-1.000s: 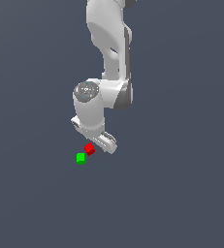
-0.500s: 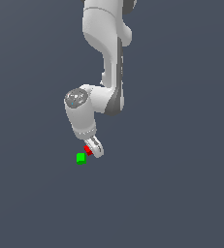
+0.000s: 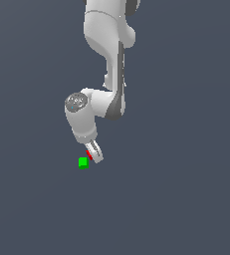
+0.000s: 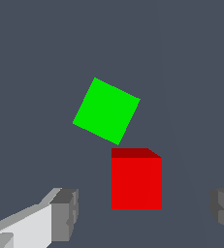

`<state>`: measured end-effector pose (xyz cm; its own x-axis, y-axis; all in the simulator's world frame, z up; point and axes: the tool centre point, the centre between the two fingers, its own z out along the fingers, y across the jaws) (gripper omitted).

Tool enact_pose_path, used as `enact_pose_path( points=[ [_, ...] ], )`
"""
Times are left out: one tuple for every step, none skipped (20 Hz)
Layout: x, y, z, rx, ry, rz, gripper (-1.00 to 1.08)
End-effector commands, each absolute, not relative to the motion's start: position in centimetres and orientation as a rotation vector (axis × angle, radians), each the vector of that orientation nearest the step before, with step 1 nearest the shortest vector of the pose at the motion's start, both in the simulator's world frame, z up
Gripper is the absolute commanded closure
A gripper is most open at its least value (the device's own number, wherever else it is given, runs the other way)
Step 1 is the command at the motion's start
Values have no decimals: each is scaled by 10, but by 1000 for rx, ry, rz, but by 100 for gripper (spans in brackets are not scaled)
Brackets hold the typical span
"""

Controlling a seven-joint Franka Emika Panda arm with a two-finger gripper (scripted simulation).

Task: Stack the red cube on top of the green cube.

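Observation:
The red cube [image 4: 136, 181] lies on the grey floor below and between my two fingers, with a gap on each side. The green cube [image 4: 106, 111] lies just beyond it, turned at an angle, one corner almost touching the red cube's edge. My gripper [image 4: 143, 213] is open, and its pads [image 4: 66, 213] stand apart from the red cube. In the exterior view the gripper [image 3: 93, 153] is low over the red cube [image 3: 88, 154], which is mostly hidden behind the hand. The green cube [image 3: 83, 163] sits just to its lower left.
The plain dark grey floor [image 3: 176, 199] spreads all around. The white arm [image 3: 106, 60] rises above the cubes in the exterior view.
The hand has turned about its axis and come to above the red cube. The elbow and wrist have shifted toward the exterior view's left. Neither cube has moved.

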<state>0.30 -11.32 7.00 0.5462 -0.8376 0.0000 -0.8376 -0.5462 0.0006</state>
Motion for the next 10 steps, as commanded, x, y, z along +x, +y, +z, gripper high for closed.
enact_pose_path(
  points=[
    [3, -113, 70, 2762, -1496, 0, -92],
    [3, -113, 68, 2762, -1496, 0, -92],
    [3, -113, 67, 2762, -1496, 0, -92],
    [3, -113, 64, 2762, -1496, 0, -92],
    [3, -113, 61, 2762, -1496, 0, -92],
    [3, -113, 57, 2762, -1497, 0, -92],
    [2, -113, 52, 2762, -1497, 0, -92],
    [2, -113, 46, 2761, -1498, 0, -92],
    [2, -113, 40, 2761, -1498, 0, -92],
    [2, -113, 35, 2761, -1498, 0, -92]
  ],
)
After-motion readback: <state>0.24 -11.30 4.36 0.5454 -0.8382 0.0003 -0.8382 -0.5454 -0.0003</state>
